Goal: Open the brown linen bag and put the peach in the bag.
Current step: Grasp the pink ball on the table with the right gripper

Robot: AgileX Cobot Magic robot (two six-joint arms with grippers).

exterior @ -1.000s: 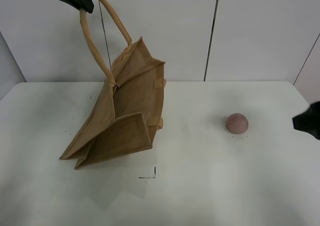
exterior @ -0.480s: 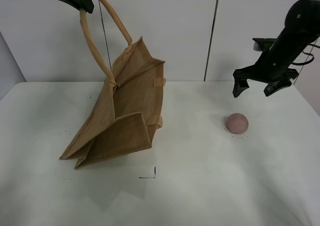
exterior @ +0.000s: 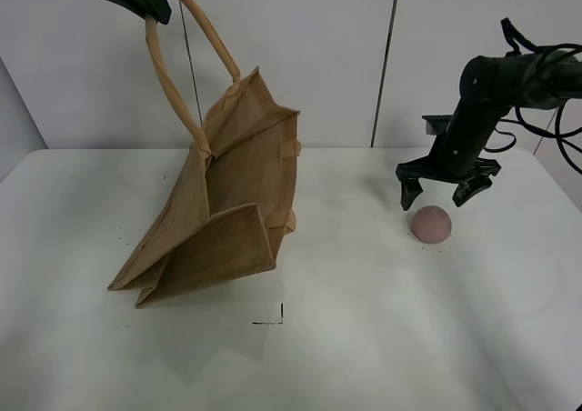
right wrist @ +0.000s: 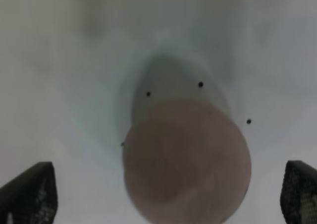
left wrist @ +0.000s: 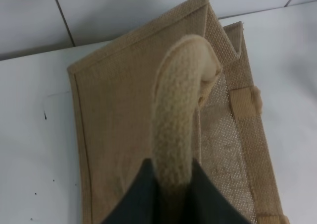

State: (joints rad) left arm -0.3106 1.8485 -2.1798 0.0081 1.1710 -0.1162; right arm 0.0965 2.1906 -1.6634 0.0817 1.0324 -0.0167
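The brown linen bag (exterior: 227, 211) hangs tilted, its base on the white table (exterior: 364, 338) at the left. My left gripper (exterior: 145, 6) is shut on one beige loop handle (left wrist: 178, 120) and holds it high, so the bag's mouth gapes toward the right. The peach (exterior: 430, 224) lies on the table at the right. My right gripper (exterior: 437, 195) is open, just above and behind the peach, fingers pointing down on either side. In the right wrist view the peach (right wrist: 187, 159) sits between the two fingertips (right wrist: 29, 194).
A white panelled wall (exterior: 318, 56) with dark seams stands behind the table. A small black corner mark (exterior: 273, 318) is on the table in front of the bag. Black cables (exterior: 546, 129) trail from the right arm.
My right arm has swung in from the right edge and come down over the peach with the gripper open. The left gripper and the bag have not moved.
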